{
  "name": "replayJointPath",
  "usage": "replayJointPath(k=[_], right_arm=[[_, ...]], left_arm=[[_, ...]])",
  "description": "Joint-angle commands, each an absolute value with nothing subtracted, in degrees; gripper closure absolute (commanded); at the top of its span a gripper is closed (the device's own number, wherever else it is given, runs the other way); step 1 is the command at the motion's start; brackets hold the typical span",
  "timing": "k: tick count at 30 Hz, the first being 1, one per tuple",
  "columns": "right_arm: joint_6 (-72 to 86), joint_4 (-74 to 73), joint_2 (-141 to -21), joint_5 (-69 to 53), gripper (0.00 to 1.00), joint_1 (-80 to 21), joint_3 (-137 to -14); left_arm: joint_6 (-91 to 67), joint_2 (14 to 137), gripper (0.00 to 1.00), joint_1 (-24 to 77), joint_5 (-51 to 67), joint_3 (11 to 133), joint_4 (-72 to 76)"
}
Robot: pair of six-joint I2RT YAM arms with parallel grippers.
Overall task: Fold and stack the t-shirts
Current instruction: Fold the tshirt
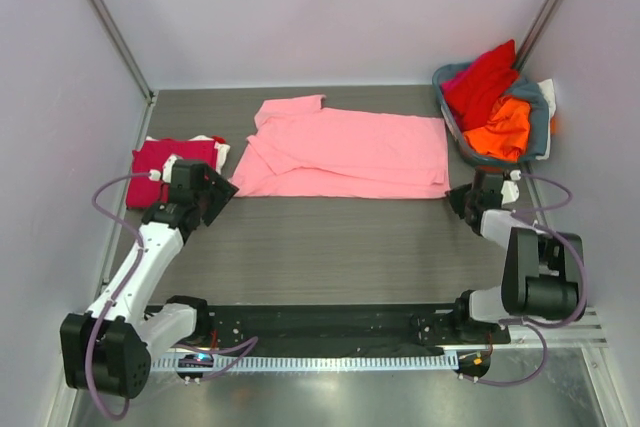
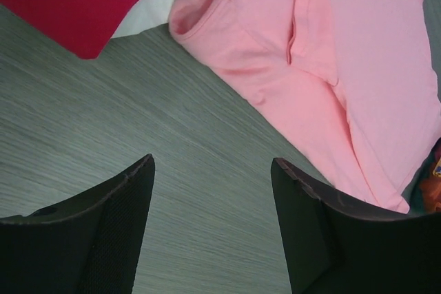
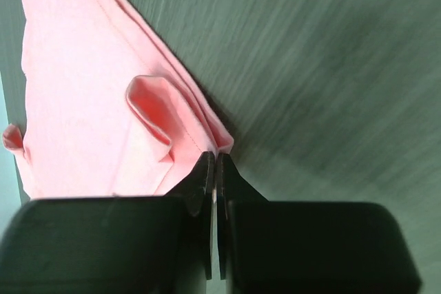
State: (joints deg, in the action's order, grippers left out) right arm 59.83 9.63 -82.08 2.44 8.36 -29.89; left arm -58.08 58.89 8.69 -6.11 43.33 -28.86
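desk [image 1: 330, 247]: grey with wood lines. Both arms sit at its near edge and all the clothes lie on it.
light pink t-shirt [image 1: 350, 152]: the biggest piece of cloth. It lies flat across the middle of the desk, toward the far side. Its neck end is on the left, and there the cloth is folded over itself. Its bottom edge is on the right, close to the basket.
basket [image 1: 541, 125]: grey-blue, in the far right corner of the desk. It is full of clothes.
red t-shirt [image 1: 480, 82]: in the basket, bunched up and sticking out of the top.
orange t-shirt [image 1: 505, 127]: in the basket too, crumpled just in front of the red one.
crimson t-shirt [image 1: 170, 162]: folded into a neat block at the left side of the desk, apart from the pink one.
white shirt [image 1: 222, 152]: under the crimson one. Only its edge peeks out on the right.
left pincer [image 2: 210, 170]: its two fingers stand wide apart with nothing between them, only bare desk. The pink t-shirt's left end is just ahead of it and the crimson block is near.
right pincer [image 3: 215, 163]: its fingers are pressed tight together, pinching the near right corner of the light pink t-shirt. The cloth bumps up in a small fold next to the tips.
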Motion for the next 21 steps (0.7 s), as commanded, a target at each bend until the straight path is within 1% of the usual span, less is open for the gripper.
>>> replayJointPath(k=[1,3,9,12,15,21], right_arm=[[56.43,5.1,-76.39,3.26,0.99,11.5,-27.08],[55.03,2.82,-73.85,1.41,0.99,12.65,-25.58],[49.14,-3.42,-68.12,1.23,0.99,14.33,-23.38],[47.11,-3.6,-65.57,0.79,0.99,14.41,-22.5],[45.53,-3.52,-63.81,0.79,0.99,14.41,-21.97],[43.86,-3.52,-61.53,0.7,0.99,14.41,-21.88]], left_arm=[[-59.76,58.09,0.31,9.31,-7.38,41.23,-25.14],[-60.46,58.45,0.32,10.02,-7.3,40.35,-24.26],[-62.22,60.64,0.33,12.57,-8.79,36.74,-17.69],[-62.49,63.0,0.35,13.18,-8.62,35.69,-13.99],[-61.35,65.21,0.36,13.62,-8.96,34.72,-6.53],[-60.12,72.67,0.38,13.71,-13.53,34.8,1.38]])
